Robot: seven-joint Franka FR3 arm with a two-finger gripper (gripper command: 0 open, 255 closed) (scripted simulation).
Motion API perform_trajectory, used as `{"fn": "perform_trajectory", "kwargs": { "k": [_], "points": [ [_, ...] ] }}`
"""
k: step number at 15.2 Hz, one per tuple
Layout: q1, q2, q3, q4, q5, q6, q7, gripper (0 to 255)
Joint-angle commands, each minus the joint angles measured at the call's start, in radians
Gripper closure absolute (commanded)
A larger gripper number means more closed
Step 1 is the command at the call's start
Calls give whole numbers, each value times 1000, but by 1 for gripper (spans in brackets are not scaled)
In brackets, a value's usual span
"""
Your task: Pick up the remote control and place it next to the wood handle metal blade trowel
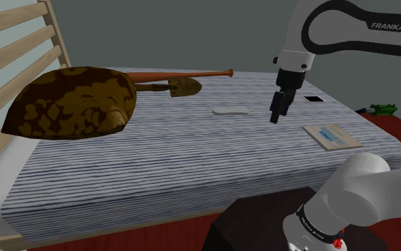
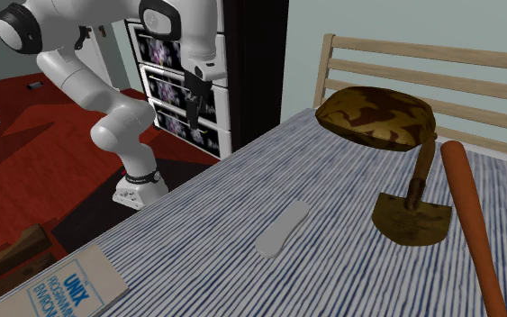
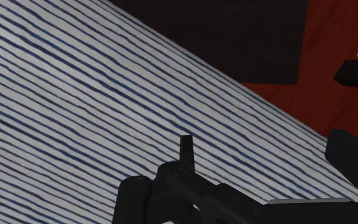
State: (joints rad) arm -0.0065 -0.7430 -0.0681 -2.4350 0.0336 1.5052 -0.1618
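stand nearest us; our claw hovers above the bed, open or closed we cannot tell. in the shoulder view, remote lies ungrasped at its nine o'clock, trowel at ten. pick and place are both still to do.

Occluded, cropped and unresolvable elements.
Shoulder view: the trowel has the end of its handle hidden behind the brown patterned pillow; a small green object beyond the bed is too small to identify; the arm is cut by the top edge. Second exterior view: the book and the red-brown pole run off the bottom edge, cropping the book's cover lettering.
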Motion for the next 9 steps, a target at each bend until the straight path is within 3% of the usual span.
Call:
{"fn": "perform_trajectory", "kwargs": {
  "k": [1,9],
  "points": [
    [0,0,0,0,0,0,0,0],
    [19,174,-150,-1,-132,222,-333,0]
  ]
}}
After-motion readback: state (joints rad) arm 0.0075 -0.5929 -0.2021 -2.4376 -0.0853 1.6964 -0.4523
